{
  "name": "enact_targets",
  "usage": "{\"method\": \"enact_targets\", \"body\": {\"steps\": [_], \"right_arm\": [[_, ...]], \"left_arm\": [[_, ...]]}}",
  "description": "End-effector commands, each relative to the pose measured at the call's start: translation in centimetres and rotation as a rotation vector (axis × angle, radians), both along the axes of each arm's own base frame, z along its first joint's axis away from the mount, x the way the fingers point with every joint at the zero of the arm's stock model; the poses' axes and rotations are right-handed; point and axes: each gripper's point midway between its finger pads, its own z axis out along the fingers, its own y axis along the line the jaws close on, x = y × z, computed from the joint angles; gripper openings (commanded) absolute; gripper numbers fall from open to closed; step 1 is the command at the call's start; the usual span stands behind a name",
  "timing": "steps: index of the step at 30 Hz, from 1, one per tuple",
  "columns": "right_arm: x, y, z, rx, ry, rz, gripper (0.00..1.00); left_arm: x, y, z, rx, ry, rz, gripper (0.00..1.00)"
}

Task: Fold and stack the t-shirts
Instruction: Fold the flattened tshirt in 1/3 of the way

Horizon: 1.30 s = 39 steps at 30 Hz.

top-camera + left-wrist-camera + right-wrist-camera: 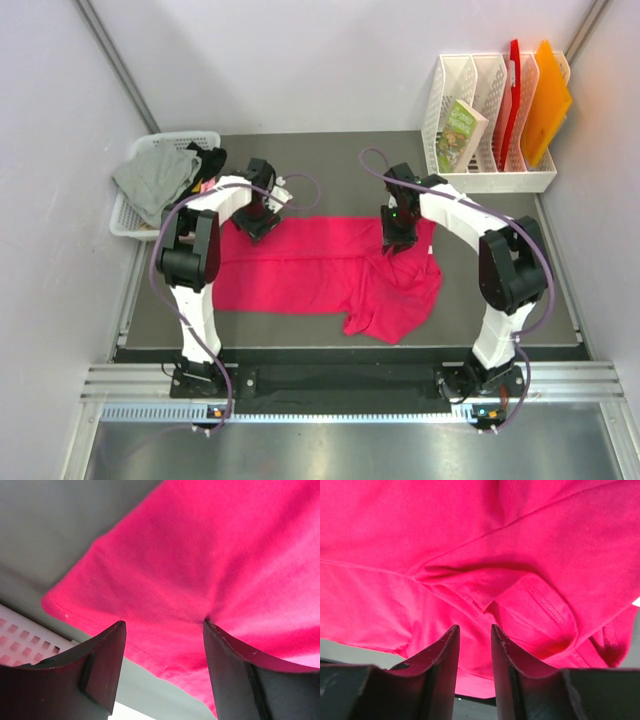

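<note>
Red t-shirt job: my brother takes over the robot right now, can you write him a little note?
Left gripper: open, holding nothing, at the far left corner of the red t-shirt.
Right gripper: jaws slightly apart over its rumpled right part, nothing pinched.
That shirt: spread across the table, left side flat, right side bunched.
Grey shirt and black shirt: heaped in the white basket.
Done: no finished fold, no stack.
Left: fold the red one, then the others, stack.
</note>
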Motion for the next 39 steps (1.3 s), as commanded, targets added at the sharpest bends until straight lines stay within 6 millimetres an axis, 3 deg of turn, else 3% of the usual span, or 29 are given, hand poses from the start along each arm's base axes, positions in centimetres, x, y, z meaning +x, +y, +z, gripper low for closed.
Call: {"method": "enact_targets", "body": {"steps": [1,19,21,26,30,34,39], "right_arm": [[1.1,0.5,-0.1,0.023,-0.029,-0.004,0.31],[1.4,-0.3,-3.1,-0.002,0.009,0.001,0.29],[1.4,-0.3,-3.1,0.005,0.009,-0.002,0.26],[1.5,0.0,-2.8,0.026,0.004,-0.003,0.01],[1.2,0.3,-1.6,0.045,-0.005,0.008,0.0],[0.1,0.8,0.9,0.075,-0.031,0.042,0.0],[-3.2,2.2,2.4,0.117,0.007,0.107,0.0]], "left_arm": [[-0.4,0.1,1.6,-0.016,-0.042,0.013,0.68],[-0.6,0.6,1.3,0.004,-0.036,0.002,0.67],[-0.6,0.6,1.3,0.003,-0.038,0.003,0.67],[-0.6,0.6,1.3,0.007,-0.039,0.002,0.67],[-0.7,0.6,1.2,0.007,-0.034,0.0,0.67],[-0.6,0.6,1.0,0.007,-0.033,-0.003,0.67],[-0.6,0.5,0.6,0.003,-0.026,-0.005,0.67]]}}
